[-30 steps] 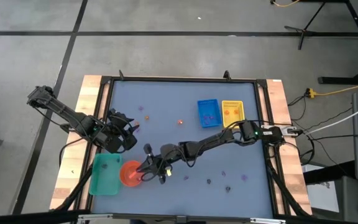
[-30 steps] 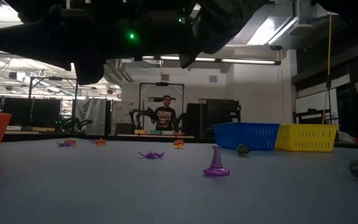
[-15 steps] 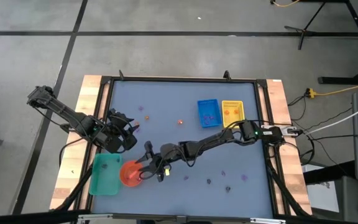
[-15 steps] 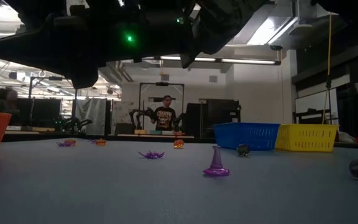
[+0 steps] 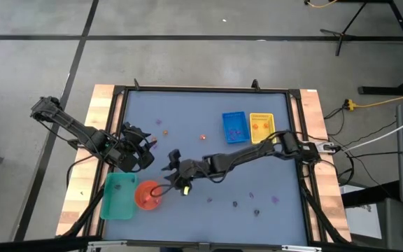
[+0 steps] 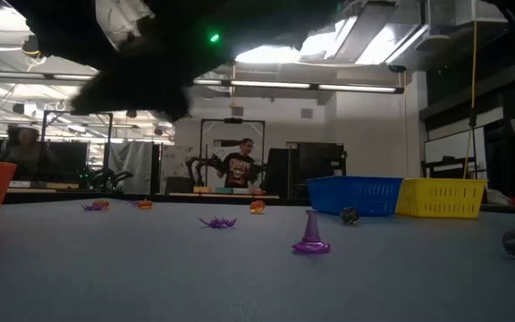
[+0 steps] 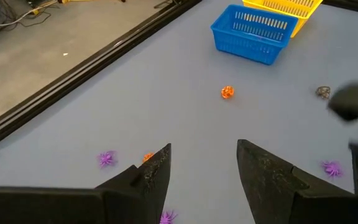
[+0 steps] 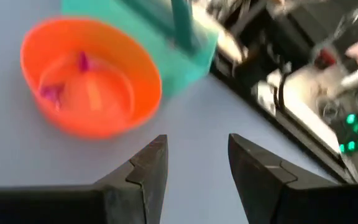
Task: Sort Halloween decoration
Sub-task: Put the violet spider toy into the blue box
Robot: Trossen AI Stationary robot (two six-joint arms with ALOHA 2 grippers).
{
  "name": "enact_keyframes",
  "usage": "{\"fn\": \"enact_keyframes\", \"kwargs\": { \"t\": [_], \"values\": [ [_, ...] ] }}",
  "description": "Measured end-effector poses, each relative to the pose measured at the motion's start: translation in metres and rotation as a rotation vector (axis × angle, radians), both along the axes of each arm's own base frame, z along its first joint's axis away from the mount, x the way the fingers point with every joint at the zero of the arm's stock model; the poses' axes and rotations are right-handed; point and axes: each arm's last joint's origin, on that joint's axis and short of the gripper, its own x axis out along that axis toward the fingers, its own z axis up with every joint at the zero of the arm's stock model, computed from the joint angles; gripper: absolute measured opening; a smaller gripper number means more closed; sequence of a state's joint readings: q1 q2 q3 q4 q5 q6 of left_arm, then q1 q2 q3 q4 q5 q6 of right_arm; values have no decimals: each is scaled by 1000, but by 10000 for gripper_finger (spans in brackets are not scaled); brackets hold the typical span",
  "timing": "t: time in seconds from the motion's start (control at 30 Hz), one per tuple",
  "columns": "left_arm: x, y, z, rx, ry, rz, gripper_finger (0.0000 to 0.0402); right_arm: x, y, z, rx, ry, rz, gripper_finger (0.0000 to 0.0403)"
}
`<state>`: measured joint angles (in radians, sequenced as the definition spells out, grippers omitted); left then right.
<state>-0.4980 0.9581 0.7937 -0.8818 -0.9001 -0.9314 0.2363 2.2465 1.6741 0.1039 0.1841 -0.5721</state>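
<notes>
Since the right gripper (image 5: 177,175) is hanging just past the orange bowl (image 5: 147,194) with its fingers parted and nothing between them, the next pick seems to come down to which loose piece is closest. The Halloween decoration (image 5: 234,204) is scattered: a few small pieces are strewn at roughly 4 o'clock from the right gripper, toward the near edge of the table (image 5: 187,112), while an orange piece (image 5: 203,137) lies at about 1 o'clock from it. Two purple bits are already seen in the bowl in the right wrist view. The long axis of such tiny pieces can't really be made out from above. The right arm is stretched low across the table from the right side. The left gripper (image 5: 145,150) is parked with fingers spread at about 11 o'clock from the bowl, with purple spiders (image 7: 107,158) and an orange bit right near its tips, so those are probably better left to it.
</notes>
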Motion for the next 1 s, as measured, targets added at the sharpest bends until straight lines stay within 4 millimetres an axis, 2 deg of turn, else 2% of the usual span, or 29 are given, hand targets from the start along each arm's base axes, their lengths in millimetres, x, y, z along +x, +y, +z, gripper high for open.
{"fn": "enact_keyframes", "kwargs": {
  "t": [0.27,0.43,0.67,0.8,1.0],
  "values": [
    [0,0,0,0,0,0,167,-37,-9,27,86,314,-135,165],
    [0,0,0,0,0,0,167,-69,-17,39,122,554,-246,165],
    [1,0,-1,24,10,-7,167,-109,-23,61,278,810,-395,165],
    [4,-2,-6,51,5,-21,167,-131,-16,73,293,904,-466,165],
    [9,-4,-13,66,-21,-57,167,-167,8,94,252,989,-483,165]
  ]
}}
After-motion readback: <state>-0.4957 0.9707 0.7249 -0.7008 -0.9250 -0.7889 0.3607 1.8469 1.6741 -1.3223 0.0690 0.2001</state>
